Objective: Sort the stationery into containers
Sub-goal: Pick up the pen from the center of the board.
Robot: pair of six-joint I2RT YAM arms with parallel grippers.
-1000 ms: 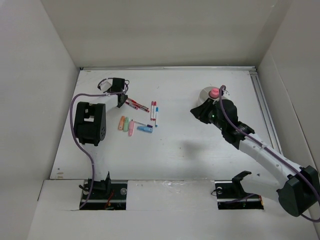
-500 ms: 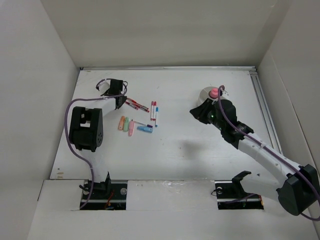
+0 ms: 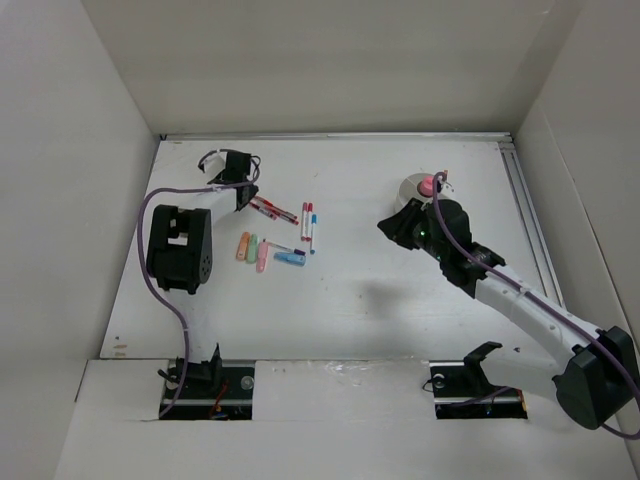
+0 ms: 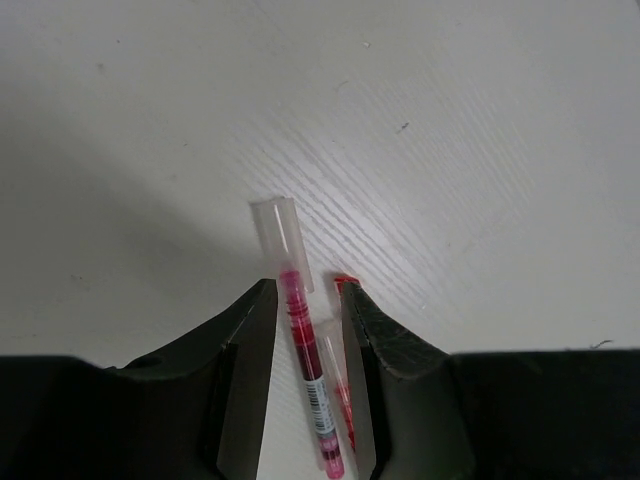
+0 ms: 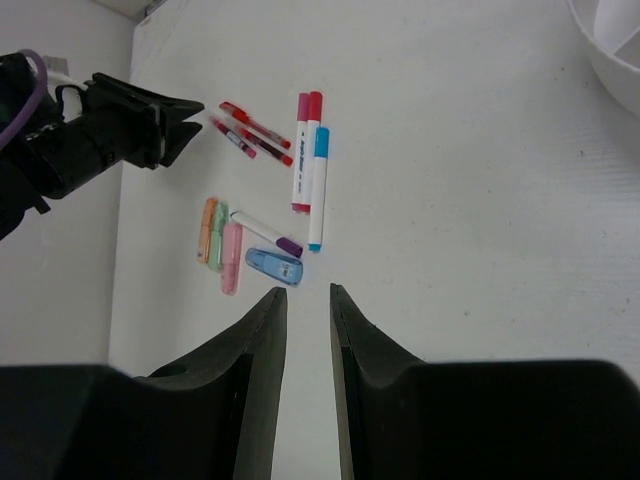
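Stationery lies on the white table left of centre: thin red pens, white markers with red and blue caps, pastel orange, green and pink pieces, and a blue piece. My left gripper is open and low over the red pens. In the left wrist view its fingers straddle one red pen, and a thinner one lies by the right finger. The round white tub stands at the right. My right gripper is beside it, narrowly open and empty.
A pink object sits on the tub, partly hidden by my right arm. The tub's rim shows at the top right of the right wrist view. A white marker with a purple cap lies by the blue piece. Walls enclose the table.
The left arm's elbow has swung left and back again, and its gripper has stayed at the red pens. The right arm has barely moved.
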